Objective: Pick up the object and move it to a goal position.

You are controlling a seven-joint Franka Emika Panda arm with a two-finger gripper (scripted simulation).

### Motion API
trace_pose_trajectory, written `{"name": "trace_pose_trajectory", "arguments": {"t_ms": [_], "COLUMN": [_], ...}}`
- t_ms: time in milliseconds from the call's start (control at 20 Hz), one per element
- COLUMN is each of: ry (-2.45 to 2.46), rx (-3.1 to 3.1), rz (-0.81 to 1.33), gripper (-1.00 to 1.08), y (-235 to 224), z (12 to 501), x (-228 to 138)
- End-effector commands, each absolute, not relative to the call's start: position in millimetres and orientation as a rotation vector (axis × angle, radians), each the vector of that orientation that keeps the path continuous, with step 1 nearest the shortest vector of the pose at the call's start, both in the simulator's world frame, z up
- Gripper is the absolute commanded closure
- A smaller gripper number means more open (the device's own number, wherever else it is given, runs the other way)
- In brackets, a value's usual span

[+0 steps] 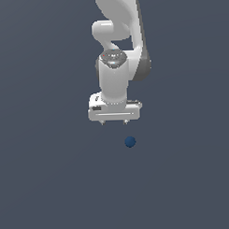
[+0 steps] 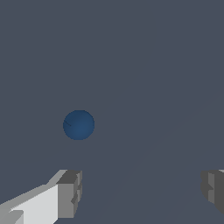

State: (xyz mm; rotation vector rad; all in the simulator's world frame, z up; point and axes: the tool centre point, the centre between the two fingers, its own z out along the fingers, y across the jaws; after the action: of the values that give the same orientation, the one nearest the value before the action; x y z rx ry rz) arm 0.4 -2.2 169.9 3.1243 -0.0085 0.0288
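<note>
Here the white arm [image 1: 115, 55] reaches down from the far side of the scene, its wrist pointing straight at the flat grey-blue bench [image 1: 44, 184]. The hand [image 1: 114, 122] hangs at the end of it, spread wide: in the exterior view two short fingertips show under the broad white palm bar, well apart from each other, and the wrist view shows the same, with one grey finger pad [image 2: 70, 192] at one edge of the picture and the other pad at the opposite edge, bare bench between them. Nothing is held.

The ball [image 1: 130, 142], small, dark blue and matte, rests on the bench nearer to the camera than the hand and slightly toward the exterior view's right, roughly in line with the fingertip on that side. It is close to the hand but clear of it, touching neither finger. The wrist view shows the ball [image 2: 78, 124] as a smooth round shape lying outside the gap between the fingers, closer to one pad than to the other. It is much narrower than the spread of the hand.
</note>
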Motion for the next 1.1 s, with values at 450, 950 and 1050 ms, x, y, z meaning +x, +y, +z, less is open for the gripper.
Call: {"name": "trace_pose_trajectory", "arguments": {"t_ms": [450,950,1050], "ry": [-0.073,-0.265,-0.301], "rx": [3.127,3.125,3.124], "rz": [0.024,0.011,0.008], "gripper": [-0.92,-0.92,-0.92], "y": [11,50,57], "z": [156,111,103], "x": [6,20,22]}}
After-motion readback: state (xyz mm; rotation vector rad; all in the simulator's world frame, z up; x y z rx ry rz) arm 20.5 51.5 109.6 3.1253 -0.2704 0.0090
